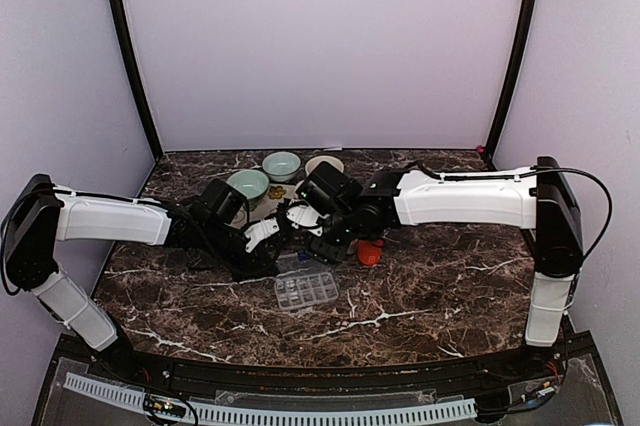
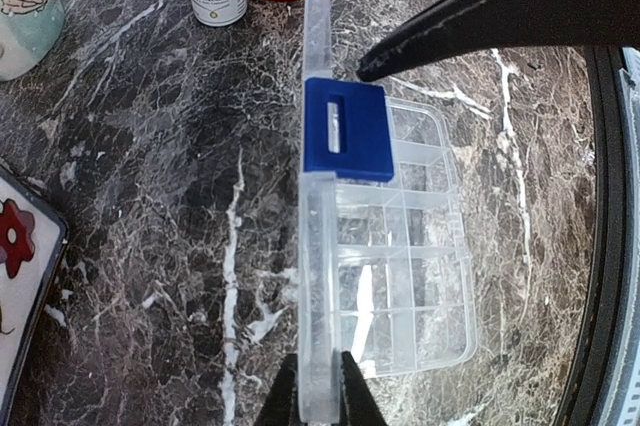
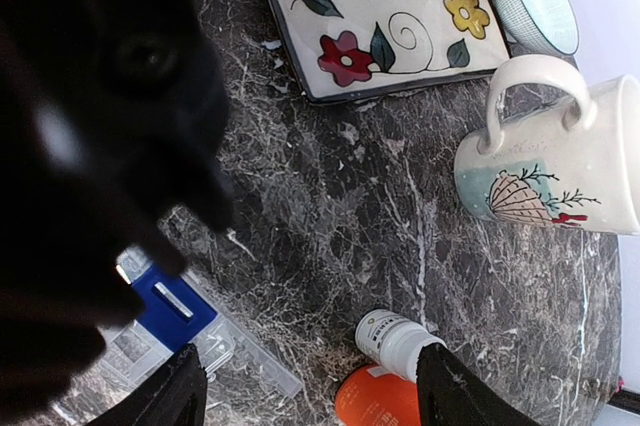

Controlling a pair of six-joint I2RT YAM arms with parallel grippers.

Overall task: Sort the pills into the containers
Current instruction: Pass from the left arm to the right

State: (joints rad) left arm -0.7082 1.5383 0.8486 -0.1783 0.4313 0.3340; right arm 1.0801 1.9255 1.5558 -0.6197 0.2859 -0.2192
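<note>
The pill box is lying at the near centre of the table, its lid standing upright. The left claw is pinching the lid's free edge. The right claw is hanging released above the white bottle. The thin clear plastic is probably light, slippery and flexing; a hold near the blue latch is looking stiffest.

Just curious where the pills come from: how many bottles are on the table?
2: a white bottle and an orange bottle, side by side near the clear organizer box. Others may be hidden.
</note>
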